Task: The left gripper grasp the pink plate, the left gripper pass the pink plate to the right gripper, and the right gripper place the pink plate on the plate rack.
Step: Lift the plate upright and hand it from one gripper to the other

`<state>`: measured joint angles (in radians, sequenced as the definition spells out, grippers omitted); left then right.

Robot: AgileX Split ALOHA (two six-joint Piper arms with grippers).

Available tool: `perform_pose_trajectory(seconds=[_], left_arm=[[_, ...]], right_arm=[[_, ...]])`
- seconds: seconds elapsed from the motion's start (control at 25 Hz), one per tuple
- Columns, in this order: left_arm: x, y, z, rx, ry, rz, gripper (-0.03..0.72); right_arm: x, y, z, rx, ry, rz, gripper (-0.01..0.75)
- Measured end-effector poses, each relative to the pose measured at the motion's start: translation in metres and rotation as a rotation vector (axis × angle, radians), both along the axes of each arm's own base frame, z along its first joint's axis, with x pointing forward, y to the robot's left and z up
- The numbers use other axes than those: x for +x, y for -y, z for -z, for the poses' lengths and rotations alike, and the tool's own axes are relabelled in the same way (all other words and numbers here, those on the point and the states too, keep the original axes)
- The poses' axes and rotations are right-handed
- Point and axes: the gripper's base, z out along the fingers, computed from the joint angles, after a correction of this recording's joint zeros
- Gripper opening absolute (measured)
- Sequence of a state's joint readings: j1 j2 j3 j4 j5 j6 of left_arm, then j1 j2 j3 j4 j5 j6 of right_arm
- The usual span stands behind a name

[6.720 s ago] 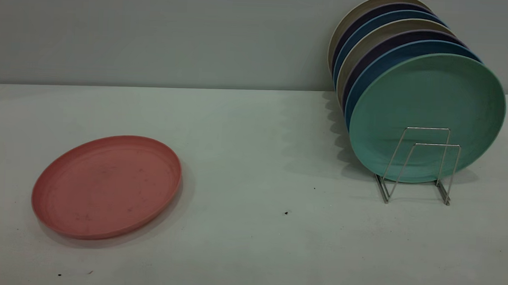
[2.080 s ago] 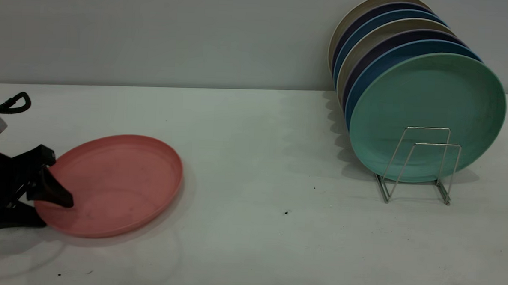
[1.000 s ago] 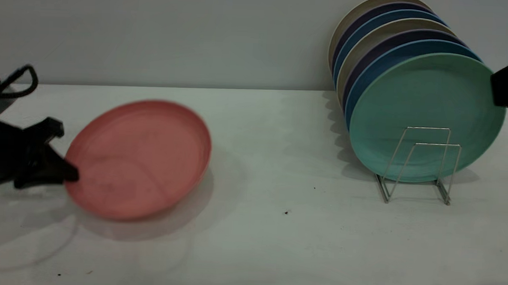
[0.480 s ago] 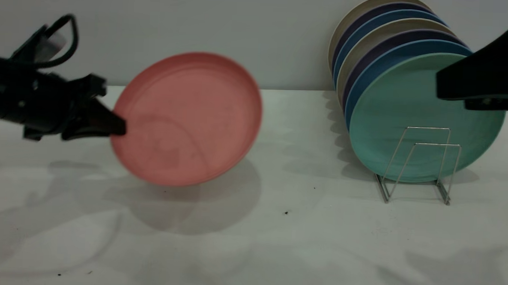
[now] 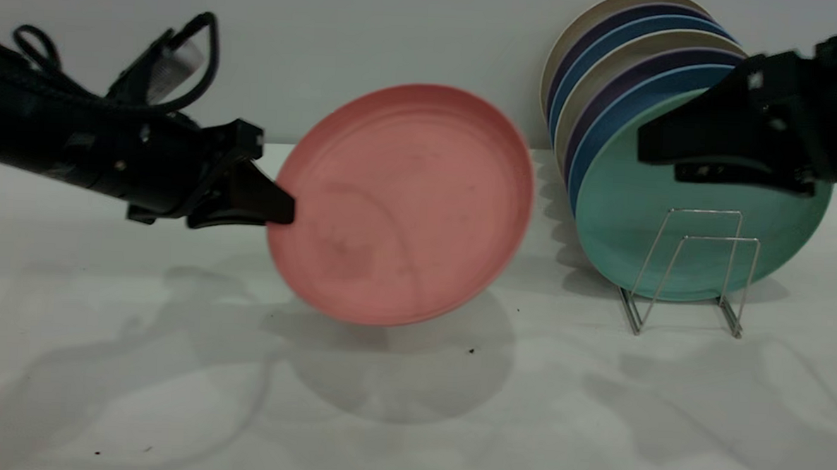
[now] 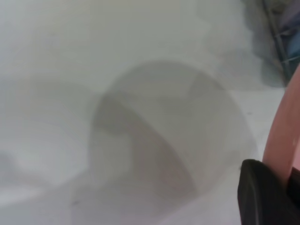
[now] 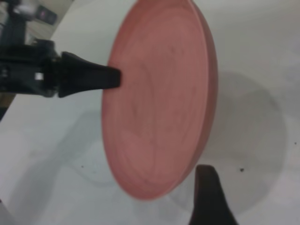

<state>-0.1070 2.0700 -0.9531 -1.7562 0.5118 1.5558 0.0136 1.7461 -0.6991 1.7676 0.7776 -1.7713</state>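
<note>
— Pink plate (image 5: 402, 202) status?

— My left tool (image 5: 278, 211) pinches its rim, holding it tilted in the air, clear of the tabletop (image 5: 172, 365), face toward the outside camera.

— And your right tool (image 5: 648, 150)?

— Just past the plate's far edge, in front of the green plate (image 5: 700, 254). It is spread.

— Which step?

— The handover, I judge. Next the right tool must close on the free rim opposite my left grip before I let go.

— Room for it?

— Beyond the right tool, the plate rack (image 5: 692, 272) has free front loops; behind them stand blue and beige plates (image 5: 609, 67). Pale tabletop, plain wall (image 5: 363, 42).
</note>
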Motion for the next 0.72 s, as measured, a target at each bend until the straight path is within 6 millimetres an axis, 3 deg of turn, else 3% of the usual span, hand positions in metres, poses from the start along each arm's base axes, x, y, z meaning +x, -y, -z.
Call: perform_pose_trajectory(seconds=[0.28, 0.72], left_arm=[[-0.003, 0.020, -0.003, -0.020, -0.004, 0.044, 0.011], [-0.014, 0.052, -0.004, -0.025, -0.007, 0.132, 0.010]], right_arm=[[0.008, -0.002, 0.023, 0.020, -0.065, -0.015, 0.496], [0.003, -0.025, 0.024, 0.017, -0.058, -0.104, 0.493]])
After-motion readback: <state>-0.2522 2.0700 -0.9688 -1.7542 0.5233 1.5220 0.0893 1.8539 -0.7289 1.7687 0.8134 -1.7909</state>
